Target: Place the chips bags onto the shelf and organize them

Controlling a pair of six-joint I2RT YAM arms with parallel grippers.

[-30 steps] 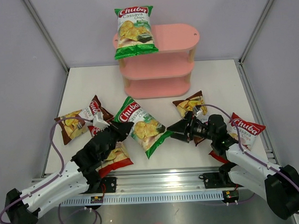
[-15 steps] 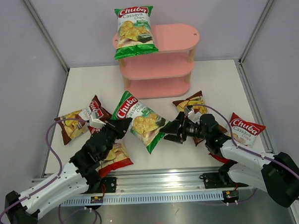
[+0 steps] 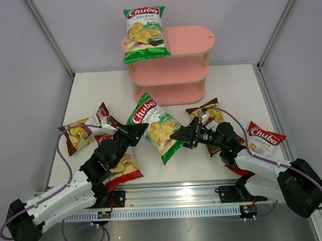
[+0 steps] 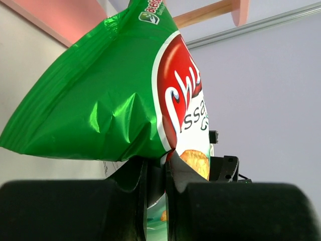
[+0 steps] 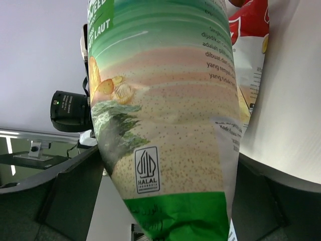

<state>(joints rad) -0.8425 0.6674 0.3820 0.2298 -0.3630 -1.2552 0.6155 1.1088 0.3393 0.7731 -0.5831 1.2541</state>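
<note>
"Since the left gripper (image 4: 156, 186) looks nearly closed, what is it pinching?"

"1 edge of a green chips bag (image 3: 158, 128). Its 2 fingers are clamped narrow on the foil, and the bag sits tilted between the 2 arms, in front of the shelf (image 3: 189, 42), logo end toward it."

"And the right gripper (image 3: 179, 135)?"

"Spread wide, 1 finger on each side of the bag's other end. From the right wrist the bag's printed back fills the gap; whether the fingers touch it, I cannot tell."

"Where are the rest?"

"A second green bag (image 3: 144, 35) is on the left end of the shelf's top board. On the table (image 3: 229, 85), the left brown bag (image 3: 79, 136) lies beside the left arm, the left red bag (image 3: 123, 170) partly under it. The right brown bag (image 3: 206, 110) lies just behind the right arm, the right red bag (image 3: 263, 140) beyond it."
</note>
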